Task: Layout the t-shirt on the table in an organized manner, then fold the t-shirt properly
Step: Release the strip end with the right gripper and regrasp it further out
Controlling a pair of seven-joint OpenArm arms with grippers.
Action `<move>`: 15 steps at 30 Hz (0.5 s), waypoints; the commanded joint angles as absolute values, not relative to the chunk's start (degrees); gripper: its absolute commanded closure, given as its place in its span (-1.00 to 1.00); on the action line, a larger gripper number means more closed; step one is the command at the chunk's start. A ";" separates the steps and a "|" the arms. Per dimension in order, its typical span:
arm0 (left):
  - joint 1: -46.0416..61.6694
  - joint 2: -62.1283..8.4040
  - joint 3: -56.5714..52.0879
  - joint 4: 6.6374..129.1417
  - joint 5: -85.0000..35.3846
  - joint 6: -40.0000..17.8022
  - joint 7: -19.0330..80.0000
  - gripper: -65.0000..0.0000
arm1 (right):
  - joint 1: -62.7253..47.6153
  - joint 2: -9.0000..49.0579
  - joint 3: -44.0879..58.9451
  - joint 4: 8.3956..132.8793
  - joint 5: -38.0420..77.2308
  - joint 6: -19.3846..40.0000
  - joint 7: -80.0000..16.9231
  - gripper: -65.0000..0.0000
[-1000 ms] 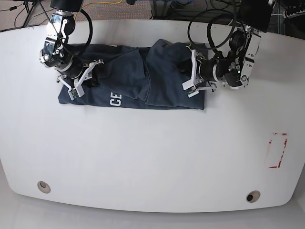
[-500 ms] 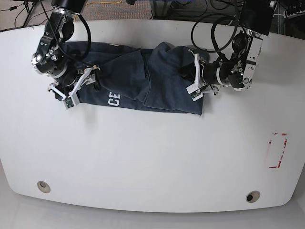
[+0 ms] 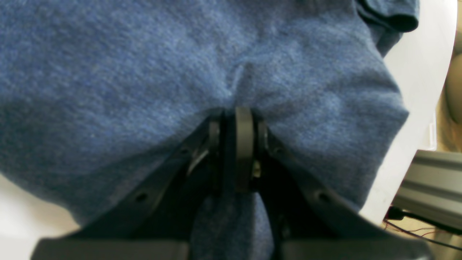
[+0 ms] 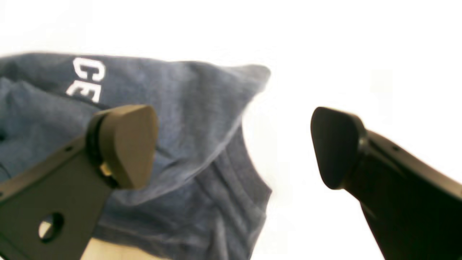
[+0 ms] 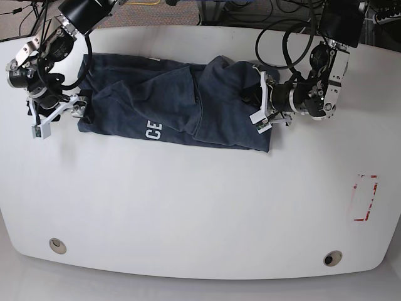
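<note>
The right gripper [image 5: 55,116] has just let go and pulled outward off the t-shirt [image 5: 169,106], jaws wide, empty; left gripper [image 5: 260,106] stays clamped on cloth, so spreading continues.

Left gripper [image 3: 236,119]: jaws pressed together, navy cloth pinched between the fingertips, more of it bunched beyond them; arm reaching in low, wrist angled down.
Right gripper [image 4: 234,144]: jaws spread wide, nothing between the pads [image 4: 128,144]; arm bent, wrist angled down.
</note>
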State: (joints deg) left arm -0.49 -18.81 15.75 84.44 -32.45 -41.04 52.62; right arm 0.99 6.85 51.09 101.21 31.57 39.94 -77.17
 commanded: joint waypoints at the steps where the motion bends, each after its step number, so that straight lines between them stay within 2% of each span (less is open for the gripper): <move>1: -0.40 -20.00 15.60 84.26 -27.30 -40.00 57.01 0.91 | 1.71 9.36 52.18 97.10 32.13 40.00 -76.70 -1.00; 9: -0.40 -19.91 15.60 84.44 -27.30 -40.00 57.10 0.91 | 1.63 11.47 54.20 82.42 34.07 40.00 -75.30 -1.00; 15: -0.40 -19.74 15.60 84.44 -27.30 -40.00 57.19 0.91 | 0.31 10.77 51.56 81.10 35.38 40.00 -74.77 -1.00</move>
